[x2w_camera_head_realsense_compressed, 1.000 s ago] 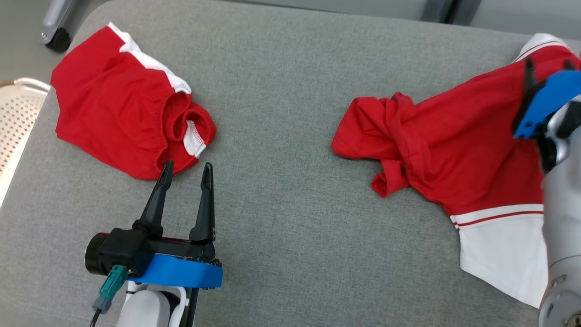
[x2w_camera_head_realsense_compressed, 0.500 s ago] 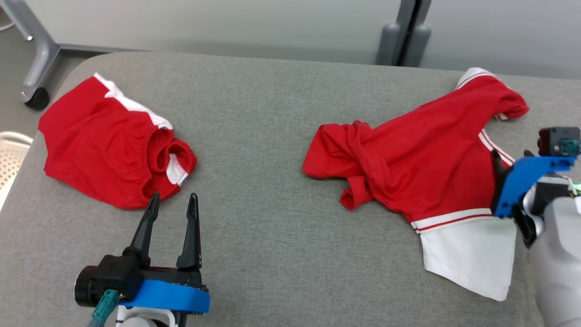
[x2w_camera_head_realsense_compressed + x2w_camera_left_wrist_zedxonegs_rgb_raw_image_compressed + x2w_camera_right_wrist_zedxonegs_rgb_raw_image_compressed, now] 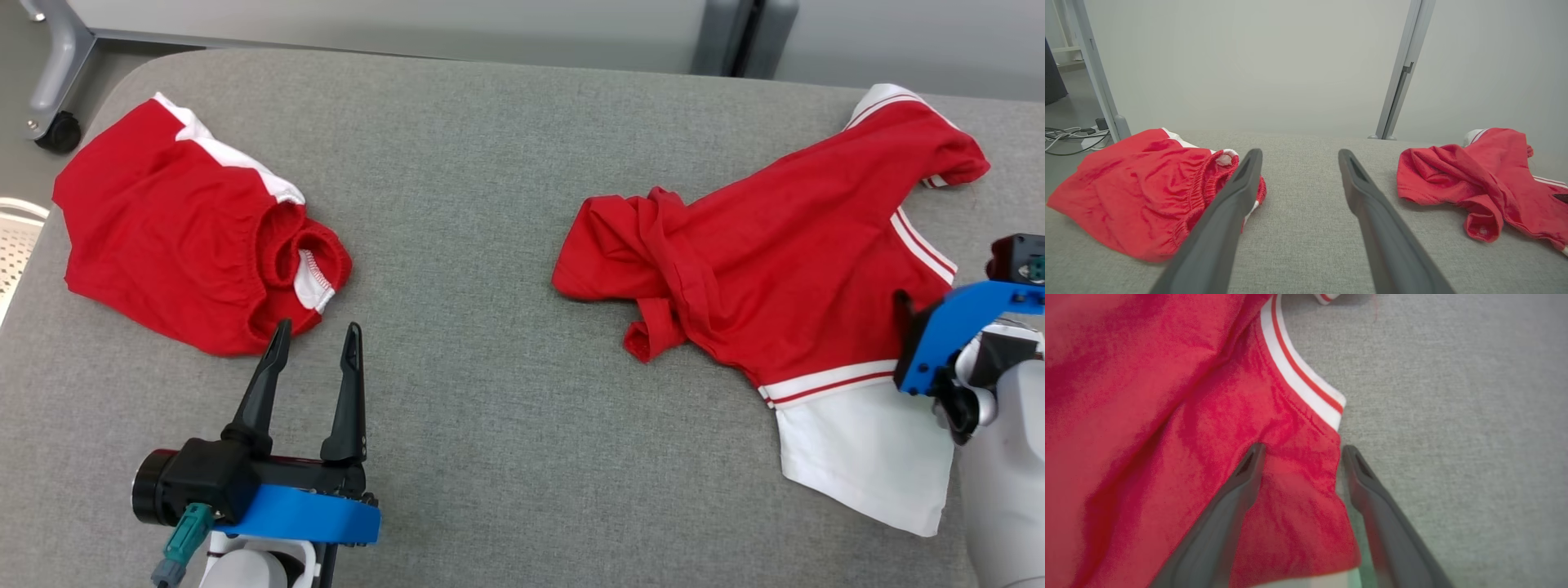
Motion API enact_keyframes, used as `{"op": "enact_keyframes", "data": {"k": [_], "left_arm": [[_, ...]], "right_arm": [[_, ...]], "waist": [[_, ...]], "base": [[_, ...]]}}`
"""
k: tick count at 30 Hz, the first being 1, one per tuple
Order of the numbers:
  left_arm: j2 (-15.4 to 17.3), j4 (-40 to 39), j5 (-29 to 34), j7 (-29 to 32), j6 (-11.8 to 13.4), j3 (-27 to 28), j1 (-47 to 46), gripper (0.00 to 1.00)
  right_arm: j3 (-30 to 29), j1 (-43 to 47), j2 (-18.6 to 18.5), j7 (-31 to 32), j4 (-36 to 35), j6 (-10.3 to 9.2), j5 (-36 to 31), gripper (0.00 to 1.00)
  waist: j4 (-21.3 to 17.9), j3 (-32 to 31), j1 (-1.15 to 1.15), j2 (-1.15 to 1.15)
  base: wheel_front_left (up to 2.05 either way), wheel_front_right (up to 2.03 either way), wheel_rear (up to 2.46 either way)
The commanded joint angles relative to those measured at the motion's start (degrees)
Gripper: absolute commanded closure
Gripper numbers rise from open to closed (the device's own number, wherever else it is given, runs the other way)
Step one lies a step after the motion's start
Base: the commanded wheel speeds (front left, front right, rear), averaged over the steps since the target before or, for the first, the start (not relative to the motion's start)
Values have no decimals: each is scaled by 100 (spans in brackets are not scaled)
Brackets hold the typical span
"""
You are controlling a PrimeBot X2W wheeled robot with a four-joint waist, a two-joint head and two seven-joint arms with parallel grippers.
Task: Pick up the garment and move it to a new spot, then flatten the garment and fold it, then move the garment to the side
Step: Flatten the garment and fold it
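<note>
Upholstery [image 3: 490, 163] in grey is occupied by two garments lying well apart: a crumpled red-and-white jersey [image 3: 784, 269] at the robot's right and red shorts [image 3: 163, 245] at its left. The flattening step is judged to be in hand, with nothing gripped yet: the right gripper [image 3: 1303, 448] is spread wide astride the jersey's side edge, one finger over red cloth and one over bare grey, while the left gripper [image 3: 318, 327] is held wide and empty just beside the shorts. A closing on that edge is called for next, followed by a pull to spread the cloth.
</note>
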Motion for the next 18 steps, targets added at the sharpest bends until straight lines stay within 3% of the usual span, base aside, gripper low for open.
{"op": "enact_keyframes", "data": {"k": [1,4,10,18], "left_arm": [[23,3,-20,-26,-38,14,-78,0],[23,37,-29,-26,-38,35,-78,0],[28,92,-10,-26,-38,88,7,0],[7,166,-46,-26,-38,125,170,0]], "right_arm": [[39,-42,112,39,64,1,95,0],[148,-13,150,42,123,1,218,100],[97,243,-144,-293,-204,0,183,100],[-388,1135,-154,-412,-1214,0,315,100]], "waist": [[36,33,-1,1],[29,25,-1,1],[-65,-106,-1,1],[-334,-357,-1,1]], "base": [[0,0,0],[0,0,0],[0,0,0],[0,0,0]]}}
